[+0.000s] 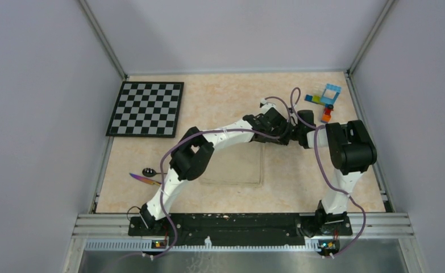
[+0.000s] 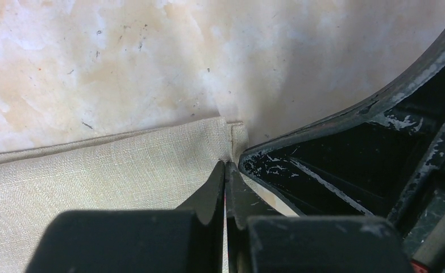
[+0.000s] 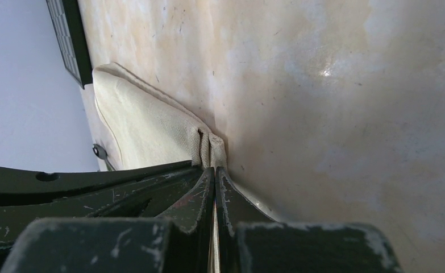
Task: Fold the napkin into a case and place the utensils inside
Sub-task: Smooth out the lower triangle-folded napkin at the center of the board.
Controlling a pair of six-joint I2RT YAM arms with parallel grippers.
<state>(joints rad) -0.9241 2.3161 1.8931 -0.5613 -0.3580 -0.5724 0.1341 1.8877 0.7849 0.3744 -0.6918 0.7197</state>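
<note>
The cream napkin (image 1: 234,166) lies flat as a rectangle at the table's middle; it is to be folded into a case. My left gripper (image 2: 226,165) is shut on the napkin (image 2: 95,182) at its far right corner. My right gripper (image 3: 215,169) is shut on the same corner, where two layers of the napkin (image 3: 146,125) show. The two grippers meet tip to tip over that corner (image 1: 285,133). The utensils (image 1: 146,175), a black spoon bowl and a rainbow-tinted piece, lie on the table at the near left, apart from the cloth.
A black-and-white chequered board (image 1: 146,108) lies at the far left. Small coloured toy bricks (image 1: 325,99) sit at the far right. Grey walls enclose the table on three sides. The right gripper's finger (image 2: 345,159) crowds the left wrist view.
</note>
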